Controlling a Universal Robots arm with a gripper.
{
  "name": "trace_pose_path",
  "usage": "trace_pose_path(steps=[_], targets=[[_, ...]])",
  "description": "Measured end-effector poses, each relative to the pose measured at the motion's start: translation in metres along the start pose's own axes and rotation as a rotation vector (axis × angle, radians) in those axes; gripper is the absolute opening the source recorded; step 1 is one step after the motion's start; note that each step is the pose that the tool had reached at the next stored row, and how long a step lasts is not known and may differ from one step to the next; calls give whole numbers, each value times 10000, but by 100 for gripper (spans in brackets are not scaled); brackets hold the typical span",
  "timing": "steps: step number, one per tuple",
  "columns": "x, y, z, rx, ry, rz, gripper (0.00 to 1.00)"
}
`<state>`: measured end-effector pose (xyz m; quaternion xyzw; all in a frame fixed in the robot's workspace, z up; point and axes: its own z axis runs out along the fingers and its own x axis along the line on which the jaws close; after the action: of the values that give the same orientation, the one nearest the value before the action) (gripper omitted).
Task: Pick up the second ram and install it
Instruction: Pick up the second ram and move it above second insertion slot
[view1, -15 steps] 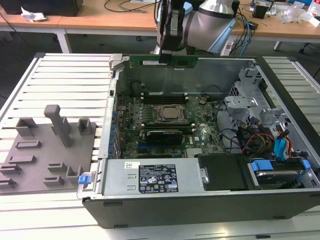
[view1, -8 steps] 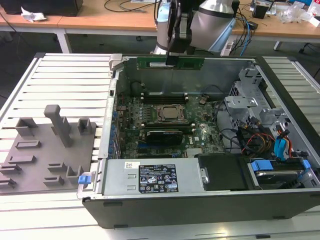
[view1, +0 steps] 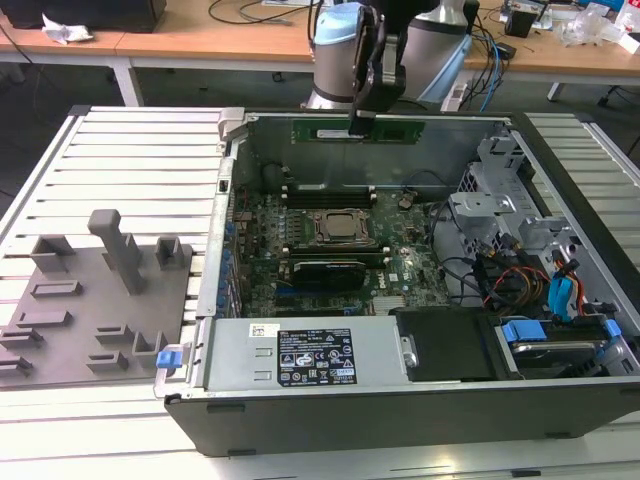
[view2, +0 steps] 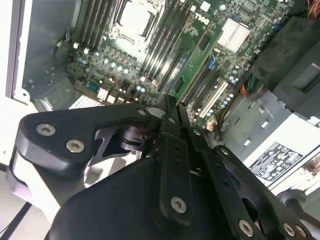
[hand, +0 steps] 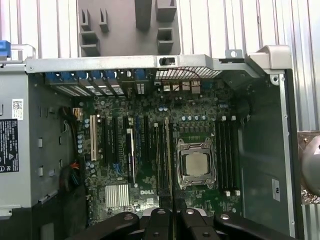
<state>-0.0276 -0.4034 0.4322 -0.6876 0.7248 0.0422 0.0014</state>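
My gripper (view1: 358, 122) is shut on the second ram (view1: 390, 131), a long green stick. I hold it level above the far side of the open computer case, over the motherboard (view1: 400, 275). In the second wrist view the second ram (view2: 197, 55) juts out from the closed gripper (view2: 172, 107) toward the black memory slots (view2: 167, 37). In the first wrist view the second ram (hand: 166, 150) shows edge-on above the slots beside the CPU socket (hand: 196, 165), with the gripper (hand: 167, 214) at the picture's edge.
A grey plastic tray (view1: 90, 300) with pockets and upright posts lies on the slatted table at the exterior view's left. Drive bays and coloured cables (view1: 540, 270) crowd the case's right side. The power supply (view1: 300, 355) lines the near wall.
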Motion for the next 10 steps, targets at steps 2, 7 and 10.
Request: trace_pose_path(steps=[2, 7, 10], targets=[[-2, -43, 10, -2, 0, 1, 13], [-10, -200, 57, -8, 1, 0, 13], [-11, -283, 100, -10, 1, 1, 13]])
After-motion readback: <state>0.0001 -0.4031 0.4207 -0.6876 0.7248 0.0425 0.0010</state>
